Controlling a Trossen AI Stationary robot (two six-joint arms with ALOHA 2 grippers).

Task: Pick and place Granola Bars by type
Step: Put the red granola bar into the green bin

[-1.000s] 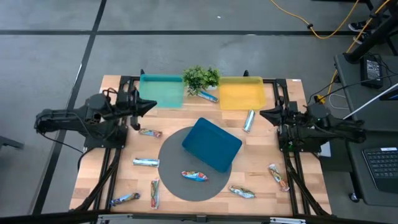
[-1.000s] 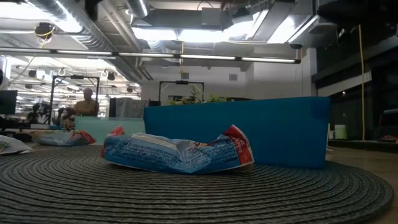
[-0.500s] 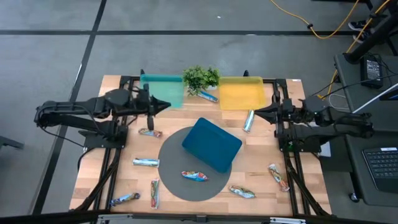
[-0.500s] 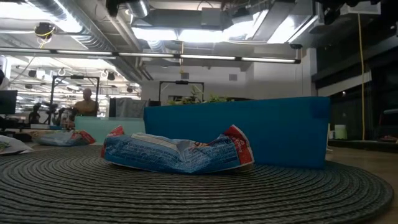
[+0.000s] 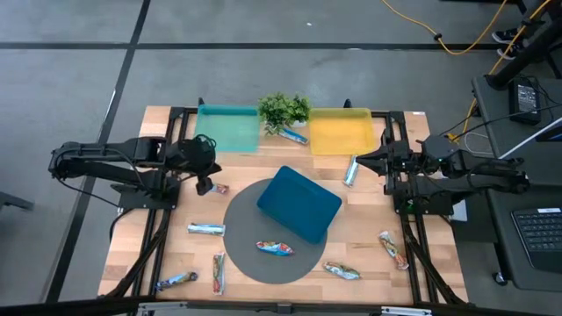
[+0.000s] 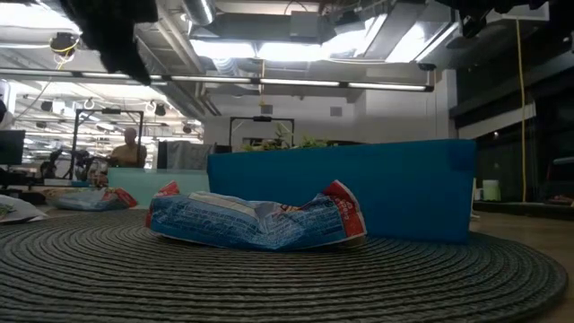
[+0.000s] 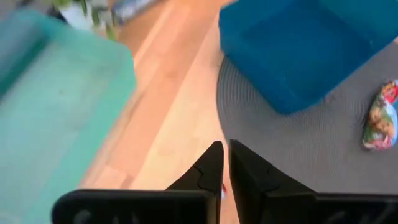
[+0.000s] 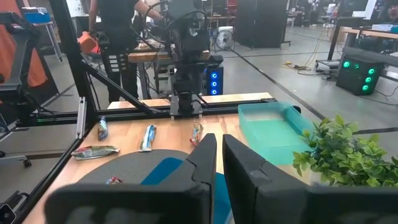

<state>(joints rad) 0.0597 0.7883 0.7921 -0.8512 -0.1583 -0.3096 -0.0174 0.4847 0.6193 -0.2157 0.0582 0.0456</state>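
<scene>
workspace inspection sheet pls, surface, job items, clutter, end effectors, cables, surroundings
surface: wooden table with a round grey mat.
job's things: granola bars scattered on mat and wood; teal tray, yellow tray, blue tray all hold no bars.
clutter: small plant between the rear trays.
end effectors: left end effector shut, above a bar at the mat's left; right end effector shut, near the yellow tray.
cables: yellow cable on the floor.
surroundings: person far behind the table.
</scene>
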